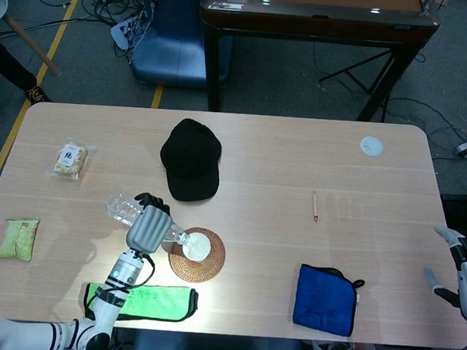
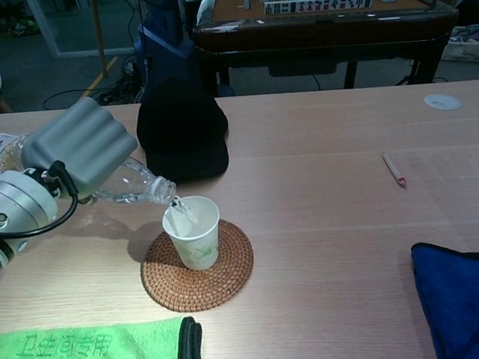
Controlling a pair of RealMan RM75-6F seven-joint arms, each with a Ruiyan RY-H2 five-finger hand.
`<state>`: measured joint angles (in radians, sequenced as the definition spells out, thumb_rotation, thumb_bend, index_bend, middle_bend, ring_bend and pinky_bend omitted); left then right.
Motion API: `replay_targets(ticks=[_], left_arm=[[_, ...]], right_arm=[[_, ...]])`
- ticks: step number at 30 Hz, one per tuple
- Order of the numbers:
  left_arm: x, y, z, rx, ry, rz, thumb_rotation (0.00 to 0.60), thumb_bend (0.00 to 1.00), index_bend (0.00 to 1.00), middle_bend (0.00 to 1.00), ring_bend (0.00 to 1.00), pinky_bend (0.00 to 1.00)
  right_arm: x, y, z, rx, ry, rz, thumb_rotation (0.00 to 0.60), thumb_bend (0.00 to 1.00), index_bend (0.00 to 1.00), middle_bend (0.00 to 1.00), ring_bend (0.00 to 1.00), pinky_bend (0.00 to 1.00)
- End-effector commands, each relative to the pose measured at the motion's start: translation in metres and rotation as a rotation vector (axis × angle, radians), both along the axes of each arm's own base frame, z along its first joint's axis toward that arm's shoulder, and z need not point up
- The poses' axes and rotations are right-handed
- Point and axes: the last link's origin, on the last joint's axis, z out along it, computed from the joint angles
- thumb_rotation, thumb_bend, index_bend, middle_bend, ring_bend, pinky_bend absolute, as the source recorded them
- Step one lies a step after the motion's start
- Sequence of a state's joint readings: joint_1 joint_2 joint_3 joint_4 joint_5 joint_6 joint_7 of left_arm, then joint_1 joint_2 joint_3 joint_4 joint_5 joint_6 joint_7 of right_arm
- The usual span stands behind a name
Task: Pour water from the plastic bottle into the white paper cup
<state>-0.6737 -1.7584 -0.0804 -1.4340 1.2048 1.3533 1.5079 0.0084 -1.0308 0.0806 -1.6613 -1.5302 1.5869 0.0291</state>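
1. Left hand [image 2: 81,145] grips the clear plastic water bottle [image 2: 133,189] around its body; the bottle is tipped nearly level, its open neck just above the rim of the white paper cup [image 2: 192,232].
2. Chest view: a thin stream of water runs from the bottle mouth into the cup. The cup is upright, with a faint green print on its side.
3. The cup stands in the middle of a round woven rattan coaster [image 2: 198,267] on the pale wood desk [image 2: 325,223], toward the robot's left front.
4. Right hand [image 1: 466,267] is at the far right edge of the head view, beyond the desk edge, fingers apart and holding nothing.
5. Other items on the desk: black baseball cap [image 1: 190,159] behind the cup; green microfibre cloth [image 1: 140,301] at the near edge; folded blue cloth [image 1: 326,300] near right; small pencil [image 1: 315,205] mid-right; round white disc [image 1: 371,145] far right corner; two wrapped snack packets, one pale [image 1: 70,161], one green [image 1: 20,238], at the left.
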Motion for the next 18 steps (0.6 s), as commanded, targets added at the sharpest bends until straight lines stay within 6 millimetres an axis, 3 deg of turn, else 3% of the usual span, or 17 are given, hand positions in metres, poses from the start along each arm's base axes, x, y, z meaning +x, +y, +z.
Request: replay_targets(ticks=[1, 18], left_arm=[[0.0000, 0.0003, -0.0003, 0.001, 0.002, 0.003, 0.600, 0.05, 0.74, 0.84, 0.54, 0.44], [-0.0019, -0.0010, -0.0054, -0.042, -0.133, 0.118, 0.600, 0.05, 0.75, 0.84, 0.54, 0.44]], right_arm=[[0.0000, 0.0002, 0.0004, -0.001, -0.001, 0.000, 0.600, 0.27, 0.22, 0.25, 0.16, 0.26], [-0.0006, -0.0002, -0.0003, 0.003, 0.000, -0.004, 0.600, 0.27, 0.22, 0.26, 0.16, 0.26]])
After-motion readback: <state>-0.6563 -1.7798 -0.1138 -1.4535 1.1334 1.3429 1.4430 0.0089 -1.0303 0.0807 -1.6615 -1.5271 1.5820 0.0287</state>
